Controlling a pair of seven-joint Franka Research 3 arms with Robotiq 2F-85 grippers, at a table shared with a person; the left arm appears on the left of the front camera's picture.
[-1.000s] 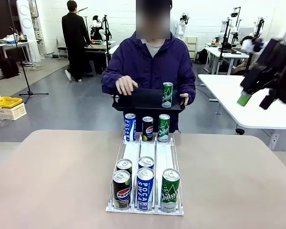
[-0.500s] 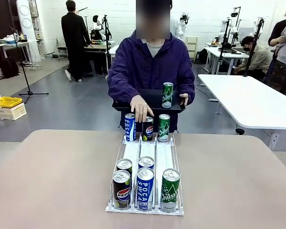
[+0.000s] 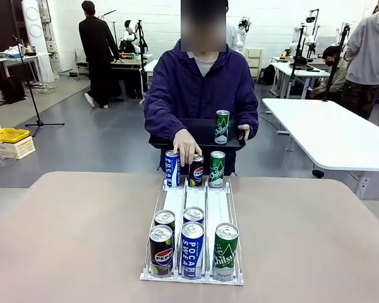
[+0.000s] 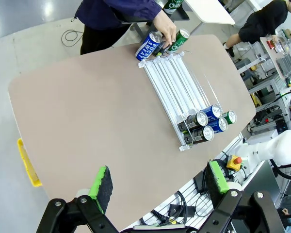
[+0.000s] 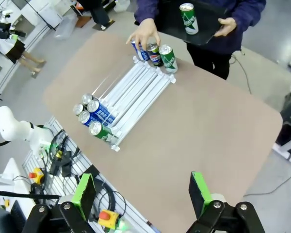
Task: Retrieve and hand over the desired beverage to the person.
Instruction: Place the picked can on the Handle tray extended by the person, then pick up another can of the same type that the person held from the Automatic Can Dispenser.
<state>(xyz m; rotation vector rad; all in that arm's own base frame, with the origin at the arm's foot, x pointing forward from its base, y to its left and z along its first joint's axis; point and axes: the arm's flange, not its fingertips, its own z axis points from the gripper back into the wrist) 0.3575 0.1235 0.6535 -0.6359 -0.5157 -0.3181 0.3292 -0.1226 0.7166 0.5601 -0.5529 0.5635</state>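
Note:
The person [image 3: 199, 82] stands at the table's far side, one hand holding a black tray [image 3: 183, 131] with a green Chilsung can [image 3: 222, 126] on it. Their other hand [image 3: 186, 146] rests on the Pepsi can [image 3: 196, 172] at the far end of the white three-lane rack [image 3: 196, 199], between a Pocari can [image 3: 172, 168] and a Chilsung can [image 3: 216, 169]. Several cans stand at the near end, with a Pepsi [image 3: 161, 250], a Pocari [image 3: 192, 249] and a Chilsung [image 3: 225, 250] in front. My left gripper [image 4: 159, 179] and right gripper [image 5: 142, 193] hang open high above the table, holding nothing.
The brown table [image 3: 69, 240] has wide bare areas on both sides of the rack. A white table [image 3: 328, 136] stands behind on the right. Other people stand farther back. A yellow bin [image 3: 8, 135] sits on the floor at the left.
The person's hand left the tray and came down onto the far Pepsi can. My right gripper, blurred at the front view's upper right a second ago, has moved out of that view.

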